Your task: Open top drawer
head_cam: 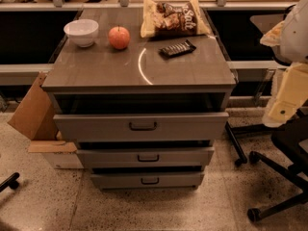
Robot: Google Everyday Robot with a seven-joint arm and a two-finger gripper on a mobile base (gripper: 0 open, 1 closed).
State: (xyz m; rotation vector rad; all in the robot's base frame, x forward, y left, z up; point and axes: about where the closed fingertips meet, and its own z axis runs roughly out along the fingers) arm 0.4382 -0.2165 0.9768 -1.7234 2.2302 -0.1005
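Grey top drawer (pixel 96 127) ajar, chair (pixel 285 177), hand (pixel 287 98) right

The right edge cuts off the white-and-yellow arm (pixel 290 85), its claw in view.

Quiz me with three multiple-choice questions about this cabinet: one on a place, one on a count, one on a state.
1. Where is the apple?
A. On the cabinet top, beside the white bowl
B. On the floor
C. Inside a drawer

2. How many drawer fronts are there?
A. Two
B. Three
C. Five

3. The top drawer is:
A. Shut flush
B. Pulled partly out
C. Taken out entirely

Answers:
1 A: the apple sits by the white bowl on the cabinet.
2 B: three grey fronts, each with a handle, are stacked.
3 B: the top drawer juts forward, with a dark gap behind its front.

The gripper is in view with the pale arm at the right edge.
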